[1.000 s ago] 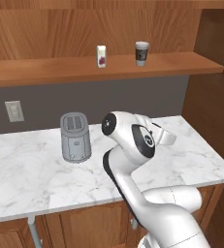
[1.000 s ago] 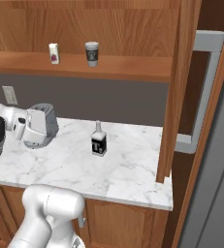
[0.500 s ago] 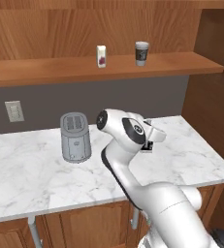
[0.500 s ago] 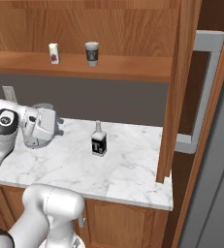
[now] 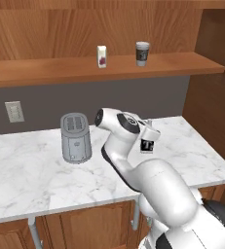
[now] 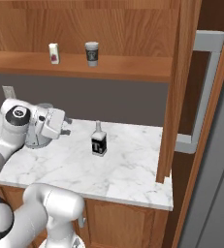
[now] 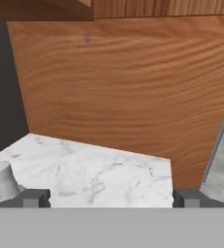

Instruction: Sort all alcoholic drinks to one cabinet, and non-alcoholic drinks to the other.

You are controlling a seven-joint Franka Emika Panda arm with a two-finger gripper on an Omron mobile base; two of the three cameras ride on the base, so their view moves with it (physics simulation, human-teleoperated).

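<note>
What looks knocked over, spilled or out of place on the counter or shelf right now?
Nothing stands out. The clear squarish bottle with a black label stands upright on the white marble counter, as does the grey toaster. The small white carton and the paper coffee cup with white lid stand upright on the wooden shelf. No spills.

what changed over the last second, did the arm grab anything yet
Nothing was grabbed. The arm swung its hand toward the squarish bottle on the marble counter; the gripper remains open and empty, short of the bottle. The bottle, toaster, carton and coffee cup on the shelf stayed put.
</note>
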